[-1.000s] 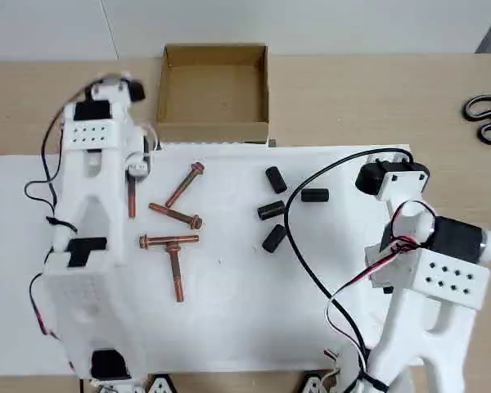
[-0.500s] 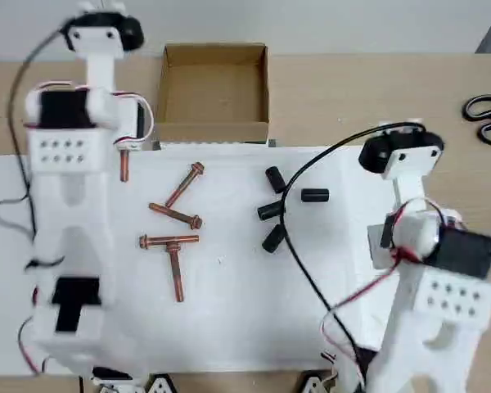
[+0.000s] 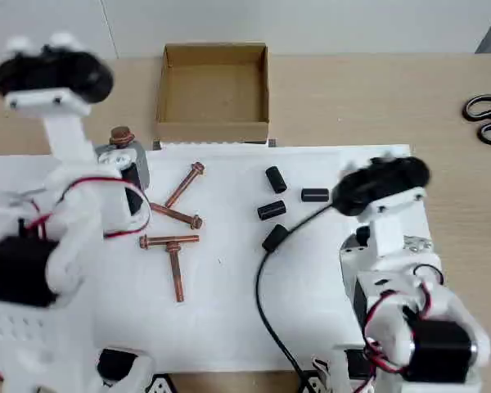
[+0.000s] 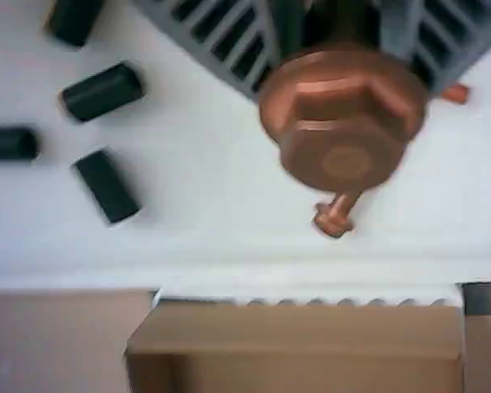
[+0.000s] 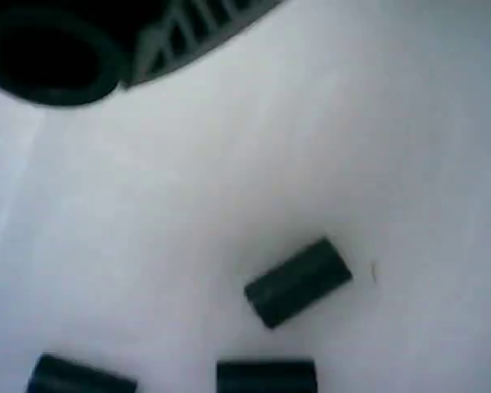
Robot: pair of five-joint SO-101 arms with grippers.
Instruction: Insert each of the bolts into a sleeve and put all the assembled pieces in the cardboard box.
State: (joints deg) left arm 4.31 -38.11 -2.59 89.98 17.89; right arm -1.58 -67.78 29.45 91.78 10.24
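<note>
My left gripper (image 3: 123, 164) is shut on a copper bolt (image 3: 121, 135), held upright with its hex head (image 4: 340, 123) on top, above the white sheet's far left edge near the cardboard box (image 3: 213, 129). Several more bolts (image 3: 173, 214) lie loose just right of it. Several black sleeves (image 3: 271, 210) lie mid-sheet. My right gripper (image 5: 74, 49) holds a black sleeve (image 5: 49, 57) seen end-on, above the sheet on the near right side of the loose sleeves (image 5: 299, 282).
The white sheet (image 3: 254, 311) covers most of the wooden table. Scissors (image 3: 484, 115) lie at the far right. The box's front wall (image 4: 295, 352) is close beyond the held bolt. The right arm's black cable (image 3: 266, 278) crosses the sheet.
The left arm lifted its bolt off the sheet and turned it upright. The right arm pulled back toward the table's front edge. The loose bolts and sleeves did not move.
</note>
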